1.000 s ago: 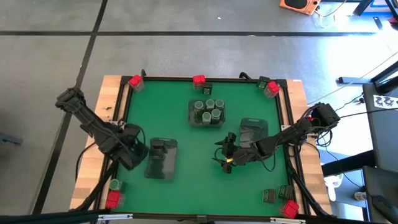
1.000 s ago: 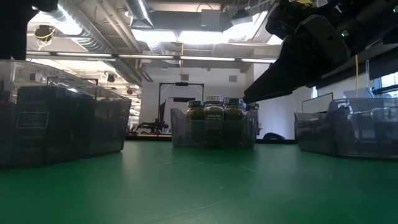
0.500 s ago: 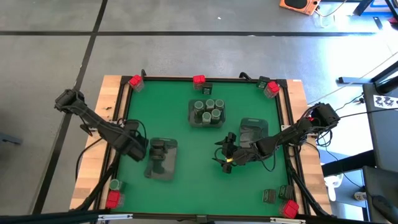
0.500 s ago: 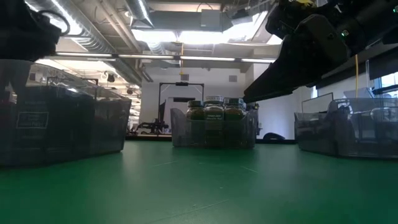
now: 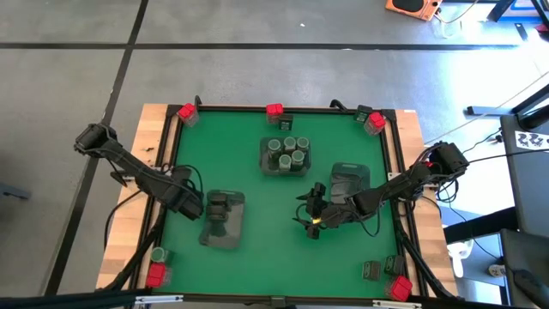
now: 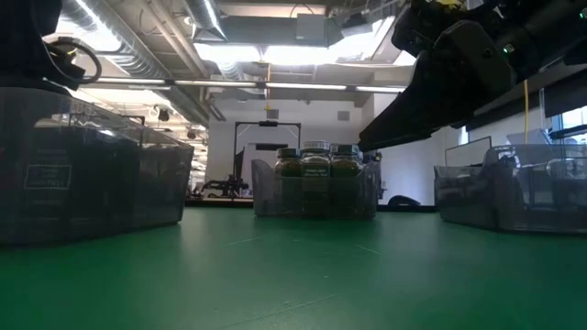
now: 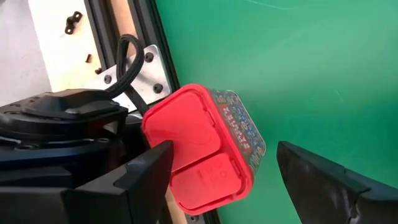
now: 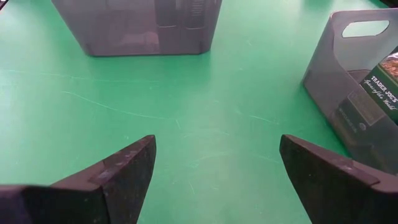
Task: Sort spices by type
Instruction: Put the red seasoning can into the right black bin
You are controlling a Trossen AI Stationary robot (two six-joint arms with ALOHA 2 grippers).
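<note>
Left hand (image 5: 190,204) hangs by the counter's left edge, just beside the left tray (image 5: 225,219) of dark tins, its fingers spread wide with nothing between them. In its wrist view a red box (image 7: 205,146) lies between those open fingers but farther off, at the counter's (image 5: 249,142) rim where the green mat meets the metal frame; in the high view this box is hidden under the left arm. My judgement: the box sits tight against the frame and a cable, so a finger coming down on that side could strike the rail or snag the cable, and a closing hand could push the box off the edge or tip it. Right hand (image 5: 314,215) waits over mid-counter, near the right tray (image 5: 348,182), fingers apart and empty, as its wrist view shows
</note>
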